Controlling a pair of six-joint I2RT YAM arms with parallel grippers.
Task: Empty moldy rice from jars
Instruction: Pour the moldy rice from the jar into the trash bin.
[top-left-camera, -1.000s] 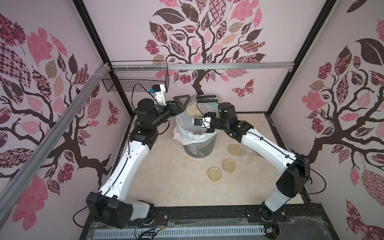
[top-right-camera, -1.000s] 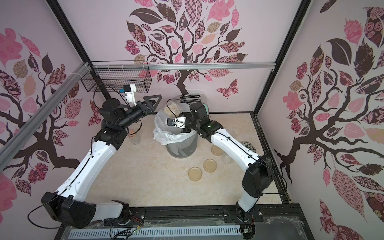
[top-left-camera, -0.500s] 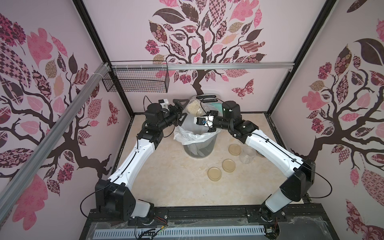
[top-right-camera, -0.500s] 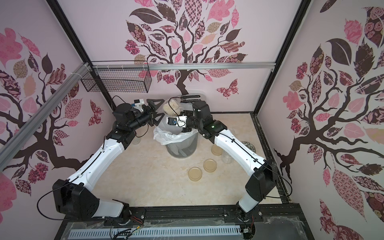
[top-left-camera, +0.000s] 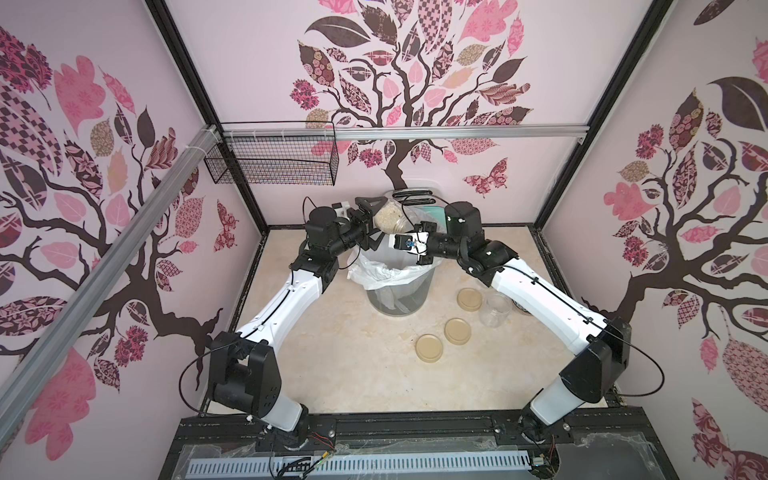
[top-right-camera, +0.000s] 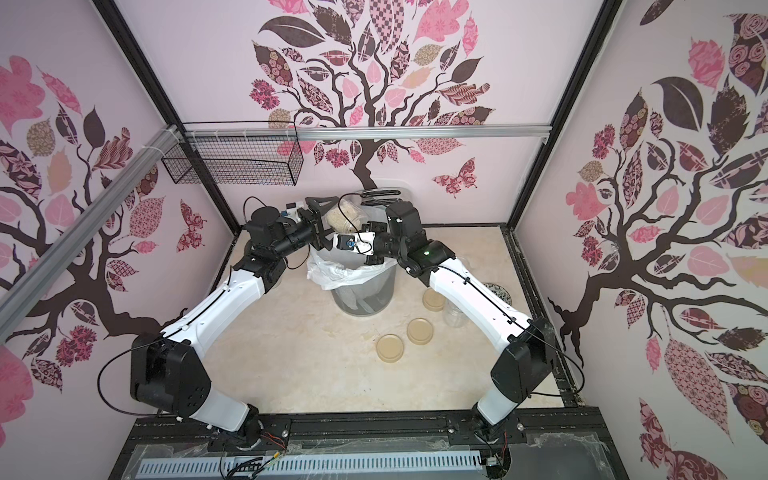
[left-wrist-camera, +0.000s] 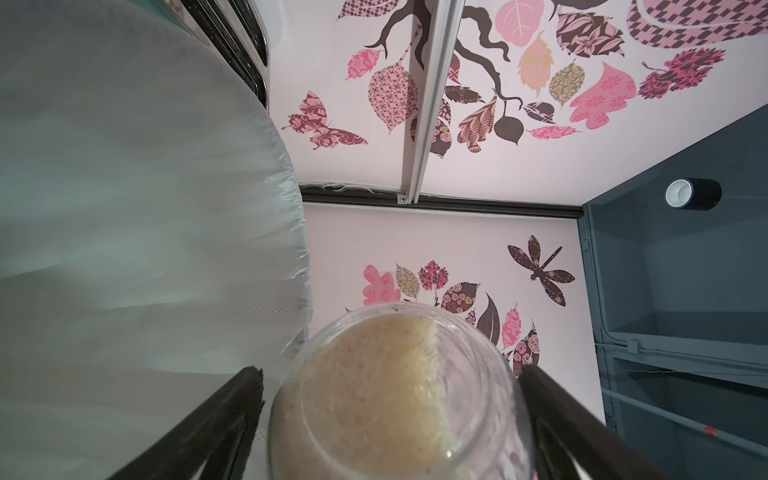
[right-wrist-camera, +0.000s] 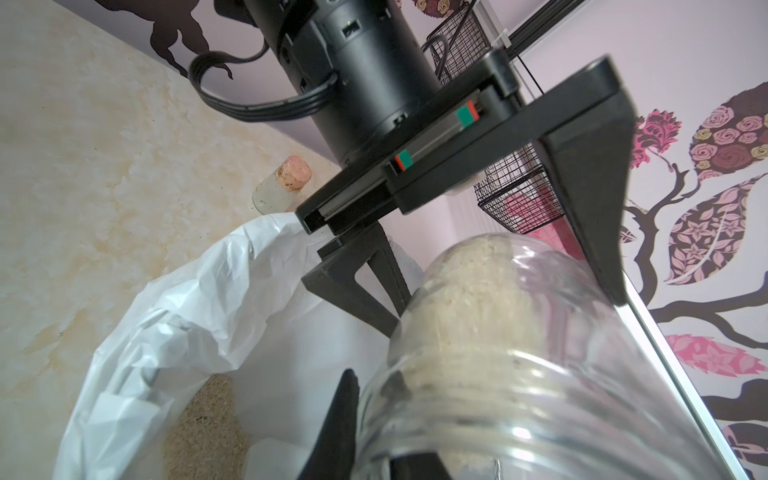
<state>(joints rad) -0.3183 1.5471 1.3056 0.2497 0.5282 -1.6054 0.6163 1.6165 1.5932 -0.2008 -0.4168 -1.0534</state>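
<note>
A clear glass jar (top-left-camera: 390, 218) (top-right-camera: 343, 218) hangs tilted over the lined bin (top-left-camera: 399, 295), its open mouth facing my right gripper. My left gripper (top-left-camera: 380, 220) (left-wrist-camera: 388, 370) is open around the jar's body (left-wrist-camera: 395, 395). Moldy rice (left-wrist-camera: 374, 386) (right-wrist-camera: 469, 291) sits as a pale clump in its closed end. My right gripper (top-left-camera: 398, 239) (right-wrist-camera: 382, 419) is shut, with its tips at the jar's threaded neck (right-wrist-camera: 519, 399). One fingertip (right-wrist-camera: 347, 399) lies against the glass outside. Loose grains (right-wrist-camera: 208, 424) lie in the bin's white liner. An empty jar (top-left-camera: 494, 309) stands on the table.
Three beige lids (top-left-camera: 469, 299) (top-left-camera: 457, 331) (top-left-camera: 430, 348) lie flat right of the bin. A dark patterned bowl (top-right-camera: 496, 291) shows behind the right forearm. A glass jar with pinkish moldy rice stands beyond the bin. A wire basket (top-left-camera: 274, 160) hangs on the back wall.
My left arm has swung in toward the bin and its wrist has rolled, bringing its open fingers around the jar. The right gripper has shifted slightly up with the jar.
</note>
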